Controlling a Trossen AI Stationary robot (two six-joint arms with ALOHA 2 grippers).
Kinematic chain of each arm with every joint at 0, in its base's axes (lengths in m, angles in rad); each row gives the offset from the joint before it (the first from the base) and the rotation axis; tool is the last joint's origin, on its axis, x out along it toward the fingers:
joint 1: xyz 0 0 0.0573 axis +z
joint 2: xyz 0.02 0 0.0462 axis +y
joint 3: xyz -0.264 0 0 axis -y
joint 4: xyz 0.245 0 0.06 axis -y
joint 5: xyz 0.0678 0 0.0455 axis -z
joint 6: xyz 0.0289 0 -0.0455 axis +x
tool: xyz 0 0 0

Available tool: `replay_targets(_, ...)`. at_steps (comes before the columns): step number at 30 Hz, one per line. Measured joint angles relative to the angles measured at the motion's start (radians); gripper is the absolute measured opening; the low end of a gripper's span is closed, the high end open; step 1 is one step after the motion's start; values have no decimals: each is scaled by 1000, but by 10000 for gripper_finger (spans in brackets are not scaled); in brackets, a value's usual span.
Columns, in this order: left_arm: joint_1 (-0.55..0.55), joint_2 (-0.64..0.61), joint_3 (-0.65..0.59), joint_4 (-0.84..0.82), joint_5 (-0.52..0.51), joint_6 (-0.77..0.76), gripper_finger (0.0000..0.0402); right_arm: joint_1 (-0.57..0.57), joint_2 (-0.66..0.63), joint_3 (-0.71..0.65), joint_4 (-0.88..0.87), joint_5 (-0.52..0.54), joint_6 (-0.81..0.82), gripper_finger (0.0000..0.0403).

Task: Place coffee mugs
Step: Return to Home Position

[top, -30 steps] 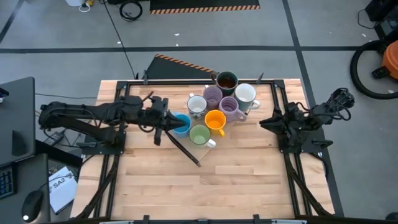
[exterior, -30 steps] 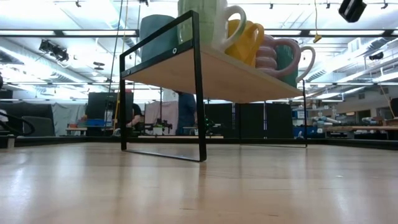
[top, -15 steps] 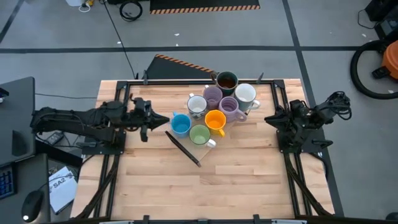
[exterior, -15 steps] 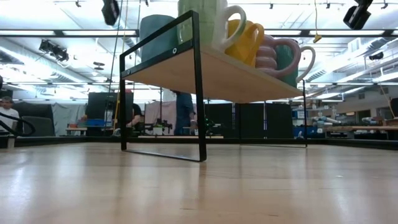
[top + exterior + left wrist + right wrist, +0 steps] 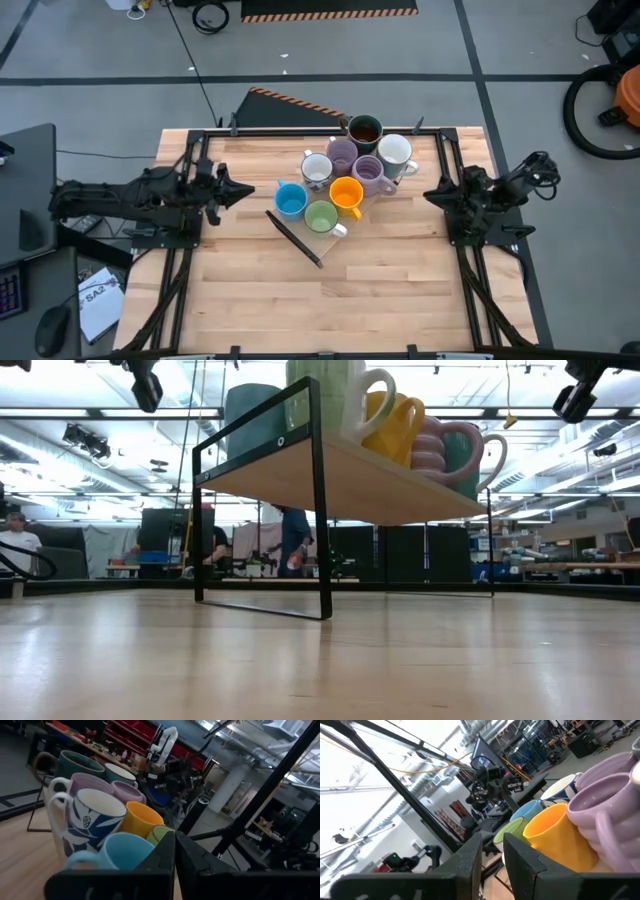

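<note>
The left gripper (image 5: 244, 189), empty and closed, has drawn back toward the left edge of the light wooden surface (image 5: 380, 300). It is now clear of the eight small handled ceramic coffee mugs (image 5: 345, 178) clustered on the black-framed wooden shelf (image 5: 380, 485). The right gripper (image 5: 432, 195) waits slightly parted near the right edge. Placing looks finished.

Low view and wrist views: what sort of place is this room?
Probably a robotics lab or workshop: a white robot arm stands beyond the table, with red storage racks, workbenches and ceiling strip lights.
</note>
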Motion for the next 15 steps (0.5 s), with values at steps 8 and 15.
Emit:
replay_targets(8,0,-140,-114,5,-18,-63,9,0,-10,-120,173,0,9,86)
replay_targets(15,0,-269,-197,7,-37,-107,9,0,-10,-206,314,0,10,86)
